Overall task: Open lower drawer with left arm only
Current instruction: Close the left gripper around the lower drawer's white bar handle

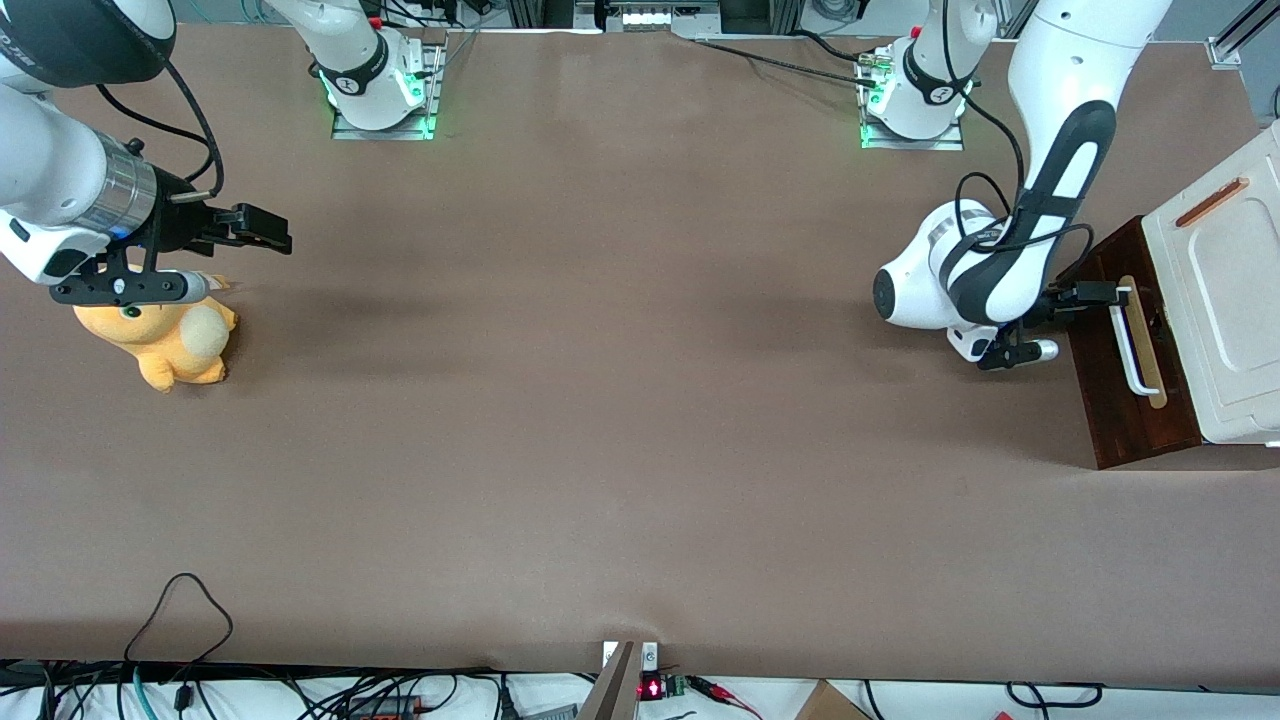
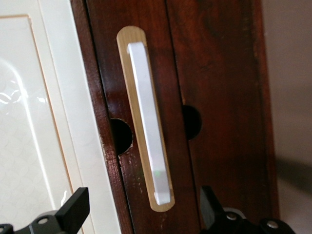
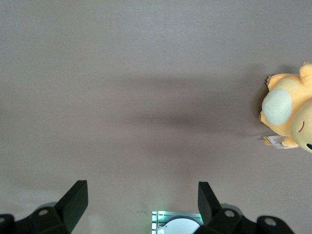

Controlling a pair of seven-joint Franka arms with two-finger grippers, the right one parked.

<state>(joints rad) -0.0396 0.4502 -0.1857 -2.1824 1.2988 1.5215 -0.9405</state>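
The lower drawer [image 1: 1125, 410] shows its dark reddish-brown front at the working arm's end of the table, under the cream-white cabinet top [image 1: 1225, 300]. Its white bar handle [image 1: 1130, 345] lies on a pale wood strip. My left arm's gripper [image 1: 1105, 295] is at the end of the handle that is farther from the front camera. In the left wrist view the gripper [image 2: 142, 210] is open, its two black fingertips [image 2: 75, 208] standing wide on either side of the end of the handle [image 2: 148, 126]. They are not touching it. The drawer front [image 2: 219, 97] fills most of that view.
An orange plush toy [image 1: 160, 340] lies toward the parked arm's end of the table. The arm bases [image 1: 912, 100] stand along the table edge farthest from the front camera. Loose cables [image 1: 180, 610] hang at the edge nearest to it.
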